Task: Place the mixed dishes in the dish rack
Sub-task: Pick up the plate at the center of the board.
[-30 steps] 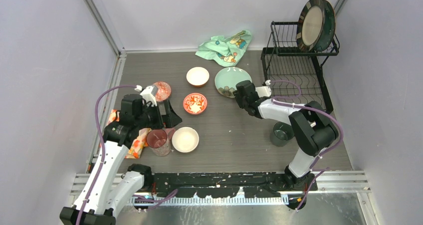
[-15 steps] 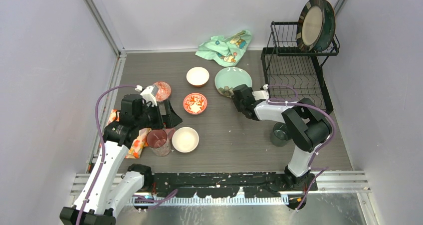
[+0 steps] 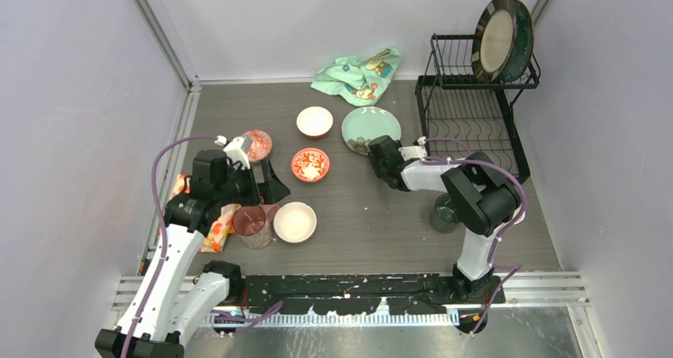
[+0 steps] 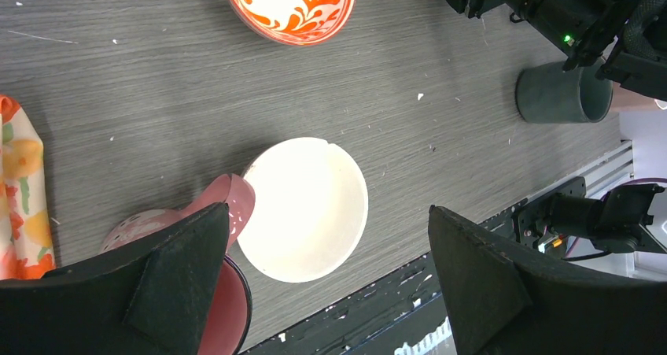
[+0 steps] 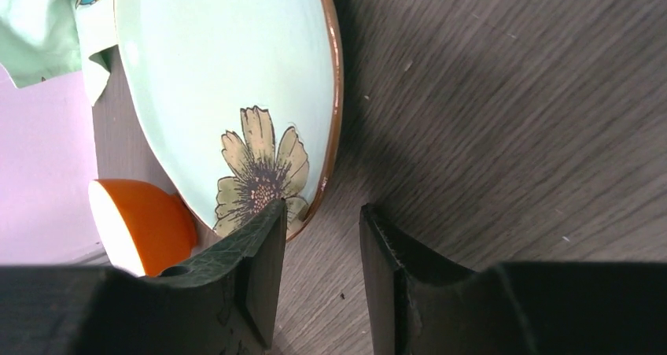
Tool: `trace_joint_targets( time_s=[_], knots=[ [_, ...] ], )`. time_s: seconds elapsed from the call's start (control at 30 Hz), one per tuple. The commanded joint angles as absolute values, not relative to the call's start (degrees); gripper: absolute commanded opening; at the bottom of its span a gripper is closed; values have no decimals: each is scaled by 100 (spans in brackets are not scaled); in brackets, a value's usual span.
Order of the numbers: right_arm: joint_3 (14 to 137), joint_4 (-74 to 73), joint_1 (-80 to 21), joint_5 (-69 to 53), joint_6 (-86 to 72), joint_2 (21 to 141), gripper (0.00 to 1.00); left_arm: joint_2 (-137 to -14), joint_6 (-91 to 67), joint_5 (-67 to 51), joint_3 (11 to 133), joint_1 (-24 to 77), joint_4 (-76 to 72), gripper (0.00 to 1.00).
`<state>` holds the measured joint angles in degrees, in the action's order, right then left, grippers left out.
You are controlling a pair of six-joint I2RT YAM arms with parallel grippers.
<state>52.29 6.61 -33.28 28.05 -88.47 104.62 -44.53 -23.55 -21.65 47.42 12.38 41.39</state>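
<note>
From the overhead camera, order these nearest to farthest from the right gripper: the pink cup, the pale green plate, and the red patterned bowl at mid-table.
Measured from the right gripper in the top view:
1. pale green plate, right at the fingertips, on the far side.
2. red patterned bowl, mid-table, toward the left arm.
3. pink cup, near the front left, beside the left arm.

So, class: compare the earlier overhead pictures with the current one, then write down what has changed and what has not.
The right pincer slid left, closer to the edge of the pale green plate. Its jaws are apart and grip nothing. The left pincer, open above the white bowl, stayed put, as did everything else.
</note>
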Motion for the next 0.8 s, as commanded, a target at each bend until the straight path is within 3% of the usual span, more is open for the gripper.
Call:
trace_joint_targets(
  time_s=[0.0, 0.43, 0.6, 0.77],
  knots=[
    [5427, 898, -3349, 3172, -9004, 10599, 45, -4403, -2343, -2266, 4746, 1274, 3956, 98],
    [5611, 987, -3356, 3285, -9256, 10940, 44, -4420, -2347, -2293, 4737, 1274, 3946, 97],
    [5414, 1077, -3360, 3513, -9356, 10883, 28, -4385, -2347, -2307, 4742, 1274, 3946, 96],
    [4988, 1511, -3406, 3701, -9305, 10684, 4, -4452, -2347, -2359, 4746, 1287, 3946, 95]
  ],
)
